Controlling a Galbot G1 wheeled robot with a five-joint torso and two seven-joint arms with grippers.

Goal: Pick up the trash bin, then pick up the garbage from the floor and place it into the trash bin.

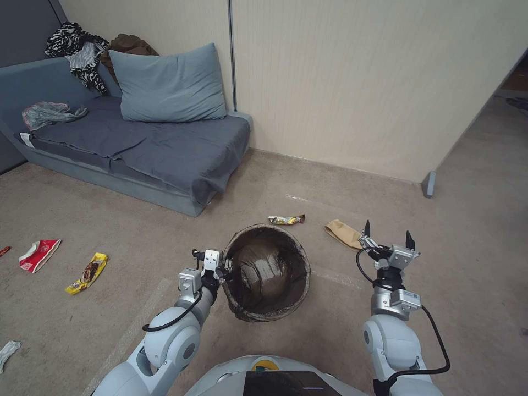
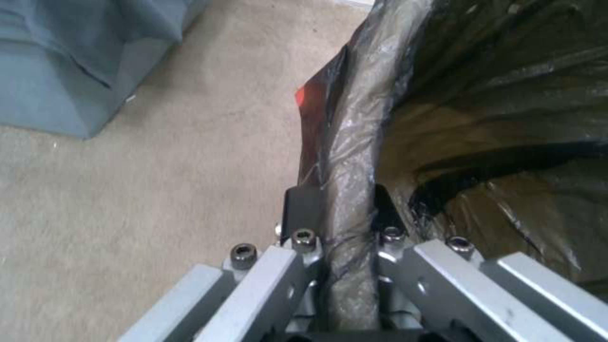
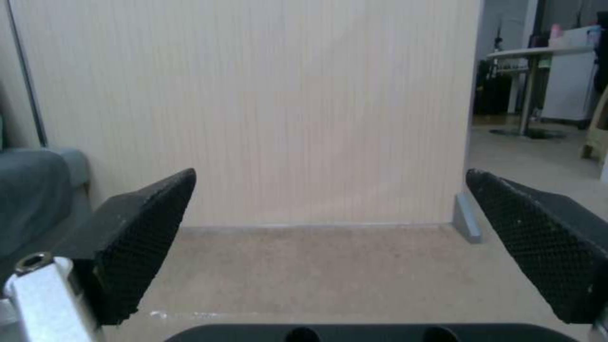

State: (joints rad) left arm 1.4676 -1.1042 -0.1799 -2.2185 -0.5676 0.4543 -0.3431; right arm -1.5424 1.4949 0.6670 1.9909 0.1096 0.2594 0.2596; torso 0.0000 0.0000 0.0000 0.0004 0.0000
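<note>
Left gripper clamped on trash bin rim, right gripper agape beside brown paper bag.

On the floor lie two yellow wrappers, one red-and-white wrapper, one brown paper bag and one white tissue. There is one trash bin, one sofa and one pillow.

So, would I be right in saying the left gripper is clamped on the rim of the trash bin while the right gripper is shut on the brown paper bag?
Not quite. The left gripper is indeed clamped on the rim of the trash bin, but the right gripper holds nothing: the right wrist view shows its jaws wide apart with bare carpet between them. The brown paper bag lies on the floor, seen in the head view.
</note>
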